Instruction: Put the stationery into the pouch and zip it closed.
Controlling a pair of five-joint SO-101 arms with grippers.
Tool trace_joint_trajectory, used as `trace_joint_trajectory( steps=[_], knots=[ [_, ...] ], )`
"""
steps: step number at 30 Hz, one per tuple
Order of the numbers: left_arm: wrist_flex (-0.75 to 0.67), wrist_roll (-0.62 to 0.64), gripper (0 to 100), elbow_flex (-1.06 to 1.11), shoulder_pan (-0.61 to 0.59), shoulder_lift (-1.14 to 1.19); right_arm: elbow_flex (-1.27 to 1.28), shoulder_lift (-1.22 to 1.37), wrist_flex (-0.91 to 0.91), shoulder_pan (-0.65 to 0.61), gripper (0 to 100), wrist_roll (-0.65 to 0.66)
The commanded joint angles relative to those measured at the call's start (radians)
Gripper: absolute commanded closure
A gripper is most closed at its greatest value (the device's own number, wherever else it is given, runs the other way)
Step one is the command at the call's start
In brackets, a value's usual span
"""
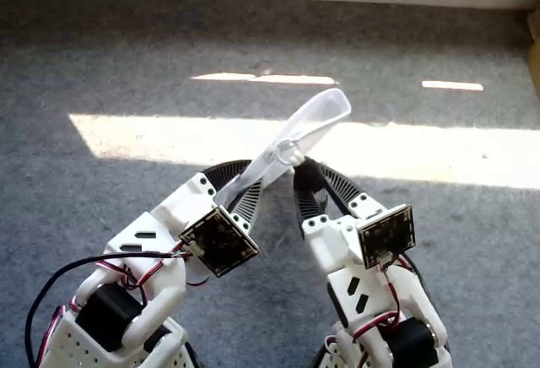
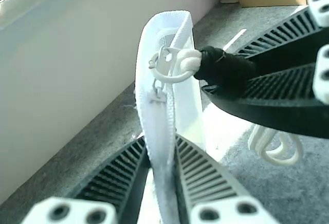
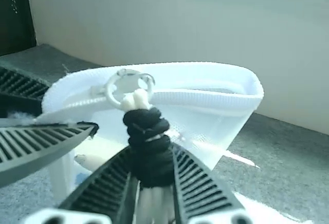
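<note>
We see the left claw (image 2: 162,148) clamped on the white pouch (image 1: 314,117), held above the grey carpet (image 1: 126,56), while the right claw (image 3: 151,151) pinches the black cord (image 3: 149,131) tied to its zip ring (image 3: 119,86)

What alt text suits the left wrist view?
A white mesh pouch, seen edge-on, is clamped between the black ribbed fingers of the left gripper. The right gripper pinches a black knotted cord attached to the pouch's white zipper ring, above grey carpet.
</note>
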Motion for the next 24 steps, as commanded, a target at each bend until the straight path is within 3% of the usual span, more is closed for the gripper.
trace_joint_trajectory(
  steps=[1, 6, 15, 24],
  knots=[
    [0.002, -0.009, 99, -0.018, -0.024, -0.016, -0.065, -0.008, -0.021, 0.062, 99.1, 0.012],
    [0.031, -0.008, 99, -0.018, -0.024, -0.045, -0.058, -0.008, -0.081, 0.13, 99.2, 0.011],
    [0.153, -0.011, 99, 0.015, -0.022, -0.326, -0.065, -0.008, -0.093, 0.243, 99.2, -0.038],
    [0.169, -0.012, 99, 0.013, -0.024, -0.334, -0.059, -0.008, -0.142, 0.308, 99.2, -0.032]
  ],
)
